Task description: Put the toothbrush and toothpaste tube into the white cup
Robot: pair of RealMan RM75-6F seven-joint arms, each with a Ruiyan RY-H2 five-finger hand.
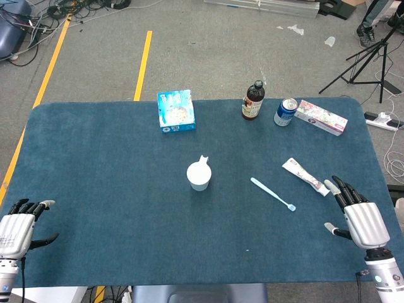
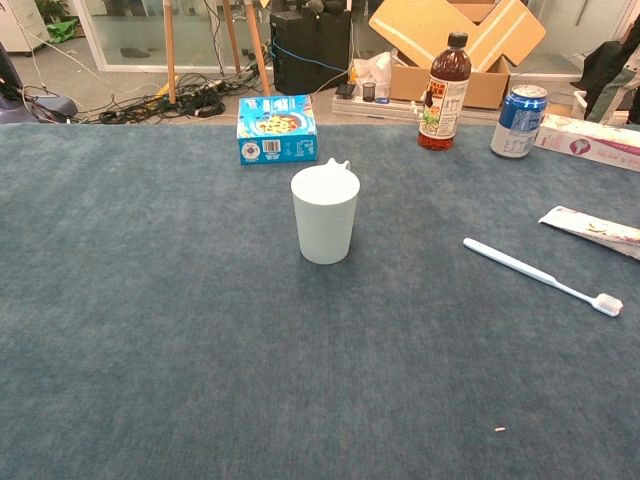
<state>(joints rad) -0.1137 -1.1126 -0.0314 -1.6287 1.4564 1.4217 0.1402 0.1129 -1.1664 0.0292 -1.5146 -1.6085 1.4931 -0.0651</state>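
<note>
The left hand (image 1: 17, 228) hovers over the near left edge of the blue surface (image 1: 101, 189), fingers apart and holding nothing, well apart from everything else. Further right, at the far side, lies a blue box (image 1: 176, 111). Near the middle stands the white cup (image 1: 198, 176), upright, with a small tab on its rim; from the head view nothing shows inside it. At the far edge beyond it stand a dark bottle (image 1: 252, 101) and, just beside it, a blue can (image 1: 285, 112), with a long white carton (image 1: 320, 117) lying next to the can. The toothbrush (image 1: 273, 194) lies flat on the surface right of the cup, bristle end toward the near right. The toothpaste tube (image 1: 304, 176) lies flat further right, its cap end just beside the fingertips (image 1: 335, 184) of the right hand (image 1: 361, 218). That hand hovers near the right edge, fingers spread, holding nothing.
</note>
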